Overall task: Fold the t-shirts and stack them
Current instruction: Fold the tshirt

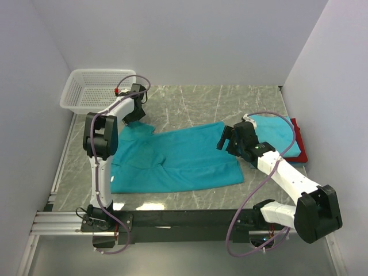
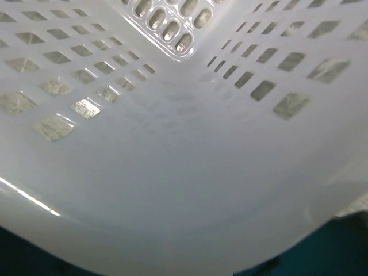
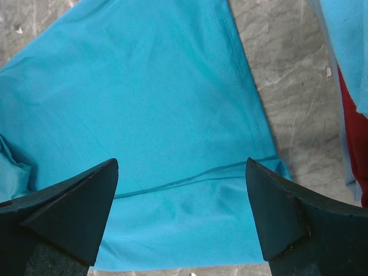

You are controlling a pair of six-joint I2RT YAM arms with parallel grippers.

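1. Teal t-shirt (image 3: pixel 144 103) fills the space below the right pincer (image 3: pixel 181 167). The cloth is smooth, soft and matte, with a fold line running across between the two fingertips.
2. The right pincer's dark, wedge-shaped fingers (image 3: pixel 75 201) stand wide apart with nothing between them, and they hang above the shirt's hem end near its right-hand corner.
3. Just beyond that corner the grey marbled surface (image 3: pixel 287 86) shows. Past it lies the edge of a folded light-blue shirt (image 3: pixel 345 34) resting on a red shirt (image 3: pixel 357 155).
4. From above, the teal t-shirt (image 1: pixel 172 155) lies spread flat and mildly wrinkled across the middle of the surface (image 1: pixel 201 100), with the right pincer (image 1: pixel 225 138) over its right end.
5. The folded light-blue shirt (image 1: pixel 282 135) and the red shirt (image 1: pixel 299 152) form a flat rectangular stack near the right wall.
6. The left pincer (image 1: pixel 136 117) sits at the shirt's far left corner, perhaps over a sleeve. I cannot tell whether its fingers are apart or together.
7. Its wrist camera sees only a white plastic mesh basket (image 2: pixel 184 172), glossy and pierced with rectangular holes. That basket (image 1: pixel 95 89) stands in the far left corner.
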